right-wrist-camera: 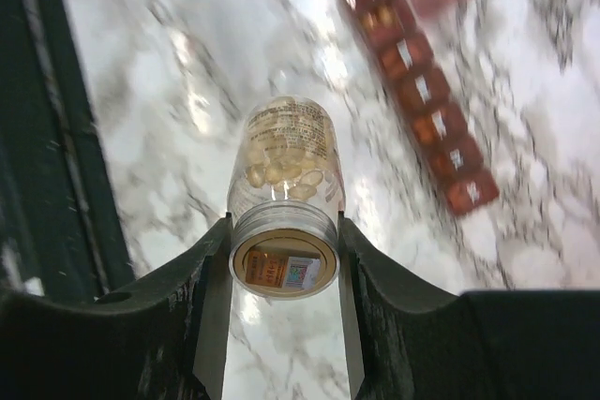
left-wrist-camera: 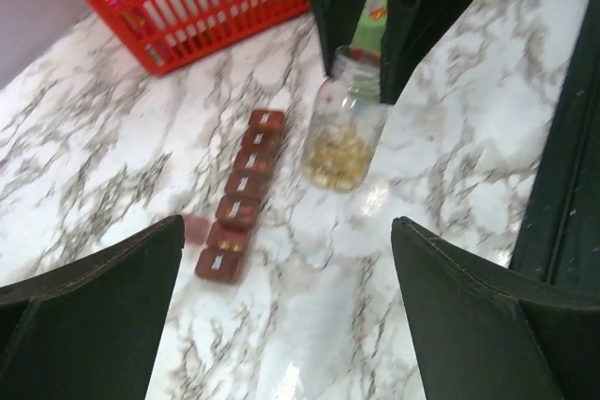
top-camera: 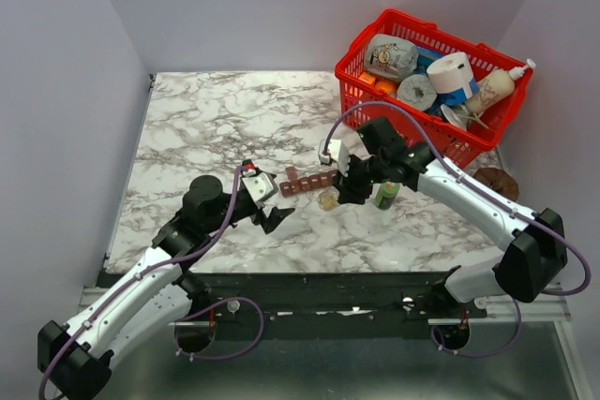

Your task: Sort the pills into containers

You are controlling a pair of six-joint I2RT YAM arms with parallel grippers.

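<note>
The dark red-brown pill organiser lies mid-table; it also shows in the left wrist view and the right wrist view. One compartment near its end has its lid flipped open, with small yellow pills inside. My right gripper is shut on the neck of a clear uncapped pill bottle with pale yellow pills at its bottom. The bottle is held tilted above the table beside the organiser. My left gripper is open and empty, a little short of the organiser's near end.
A red mesh basket full of household items stands at the back right. A small green bottle stands just right of my right gripper. A brown disc lies by the right wall. The table's dark front edge is close.
</note>
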